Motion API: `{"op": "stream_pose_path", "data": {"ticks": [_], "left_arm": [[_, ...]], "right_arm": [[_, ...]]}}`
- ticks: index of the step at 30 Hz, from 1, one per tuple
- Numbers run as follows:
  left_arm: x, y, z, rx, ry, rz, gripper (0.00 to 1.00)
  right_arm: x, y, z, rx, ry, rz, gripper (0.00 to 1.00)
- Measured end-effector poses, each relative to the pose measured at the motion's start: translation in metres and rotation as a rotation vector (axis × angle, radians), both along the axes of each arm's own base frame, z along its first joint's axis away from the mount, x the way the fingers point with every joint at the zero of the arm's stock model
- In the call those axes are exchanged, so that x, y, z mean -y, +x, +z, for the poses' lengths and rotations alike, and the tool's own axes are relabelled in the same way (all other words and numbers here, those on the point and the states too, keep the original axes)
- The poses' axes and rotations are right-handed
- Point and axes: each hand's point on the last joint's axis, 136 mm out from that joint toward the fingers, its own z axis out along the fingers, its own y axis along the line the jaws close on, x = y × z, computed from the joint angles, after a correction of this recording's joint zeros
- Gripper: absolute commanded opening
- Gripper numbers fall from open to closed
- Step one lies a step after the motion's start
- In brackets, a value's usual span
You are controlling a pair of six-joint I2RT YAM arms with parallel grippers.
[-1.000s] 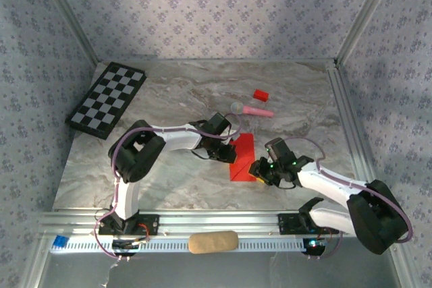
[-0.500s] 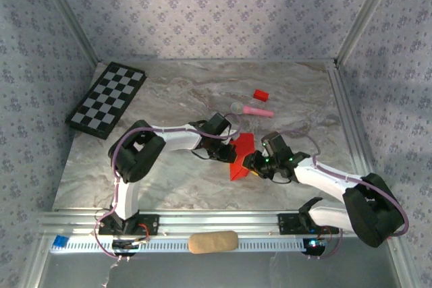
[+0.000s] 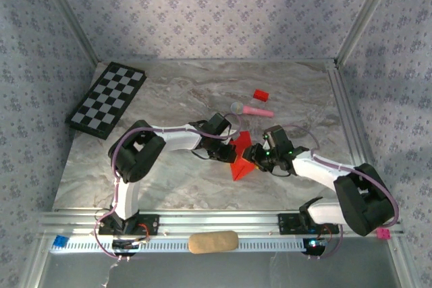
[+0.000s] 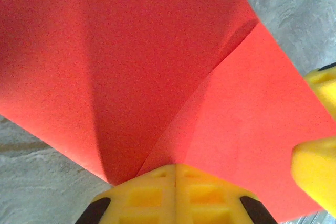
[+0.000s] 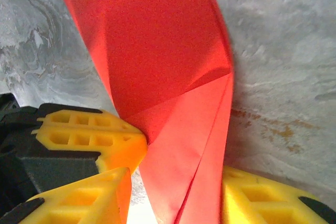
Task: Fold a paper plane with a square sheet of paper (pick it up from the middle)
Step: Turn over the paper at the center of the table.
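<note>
Worktop (image 3: 162, 180): marble.
Left end effector (image 4: 175, 170): I saw it clamped on red paper (image 4: 131, 66).
Right end effector (image 5: 176, 177): parted astride it.

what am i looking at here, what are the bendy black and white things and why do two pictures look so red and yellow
These are two robot arms bolted to the near edge of a marble table. The wide picture comes from a fixed camera above and behind them. The other two come from small cameras on each arm's wrist, so the yellow blocks at the bottom edge of each are that arm's own fingers seen up close.

The red is a partly folded sheet of paper between the two hands. The left hand is shut, pinching the paper. The right hand is open, with one finger on either side of the paper.

Also on the table are a checkerboard at the far left, a small red block and a pink stick with a grey round head.
</note>
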Motion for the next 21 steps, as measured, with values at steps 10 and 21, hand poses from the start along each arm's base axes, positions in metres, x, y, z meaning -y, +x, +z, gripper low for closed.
{"op": "stream_pose_path", "data": {"ticks": [10,21], "left_arm": [[0.000,0.000,0.000,-0.001,0.000,0.002,0.07],[0.000,0.000,0.000,-0.001,0.000,0.002,0.07]], "right_arm": [[0.002,0.005,-0.005,0.009,0.028,-0.014,0.39],[0.003,0.019,-0.004,0.043,0.059,-0.021,0.29]]}}
